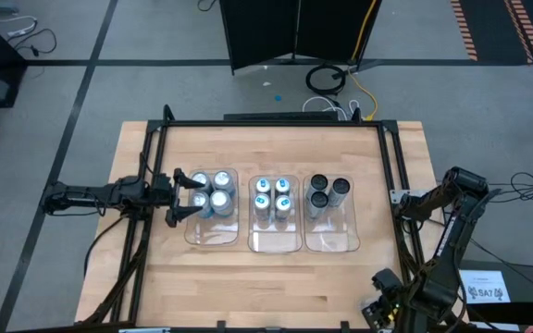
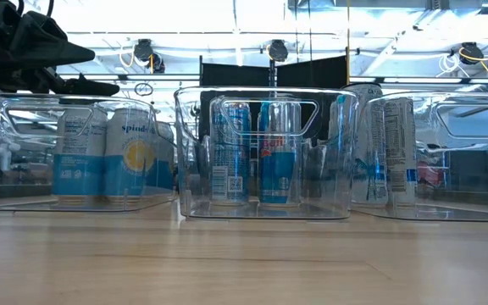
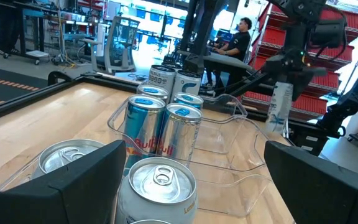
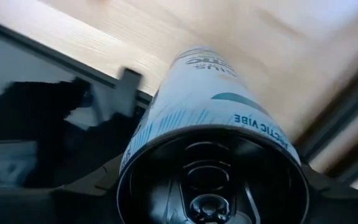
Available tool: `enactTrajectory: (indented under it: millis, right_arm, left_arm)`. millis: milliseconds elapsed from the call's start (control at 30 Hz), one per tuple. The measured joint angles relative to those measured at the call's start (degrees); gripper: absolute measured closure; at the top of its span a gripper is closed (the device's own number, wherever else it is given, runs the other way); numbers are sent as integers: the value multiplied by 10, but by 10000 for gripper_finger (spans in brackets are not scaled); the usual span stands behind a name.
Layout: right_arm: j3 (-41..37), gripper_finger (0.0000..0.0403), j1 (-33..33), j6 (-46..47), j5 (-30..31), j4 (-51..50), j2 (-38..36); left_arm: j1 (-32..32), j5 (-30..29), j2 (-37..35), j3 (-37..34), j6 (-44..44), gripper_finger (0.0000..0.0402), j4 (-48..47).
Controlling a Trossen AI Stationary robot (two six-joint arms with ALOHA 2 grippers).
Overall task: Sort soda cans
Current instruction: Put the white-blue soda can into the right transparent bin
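Now my right gripper (image 4: 210, 186) clamps a dark-topped soda can (image 4: 213, 124) off the table's right edge; I'd carry it upright to the right bin (image 1: 331, 242). My left gripper (image 1: 185, 196) hovers wide over the left bin (image 1: 213, 239).

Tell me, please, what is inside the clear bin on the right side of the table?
The right bin holds three dark-topped cans, standing upright at its far end. The near half looks bare. Their labels cannot be read from above.

Two matte black jointed arms: the left arm (image 1: 91, 196) ends in blocky dark fingers (image 3: 73, 186), the right arm (image 1: 452, 199) has rounded joints.
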Motion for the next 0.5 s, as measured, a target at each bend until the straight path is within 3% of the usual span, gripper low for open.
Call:
enactTrajectory:
  millis: [367,500]
  right_arm:
    - [0,157,-26,-159,267,-42,-106]
    - [0,157,-56,-166,295,-113,-153]
  left_arm:
    - [0,0,0,0,0,12,0]
    - [0,0,0,0,0,12,0]
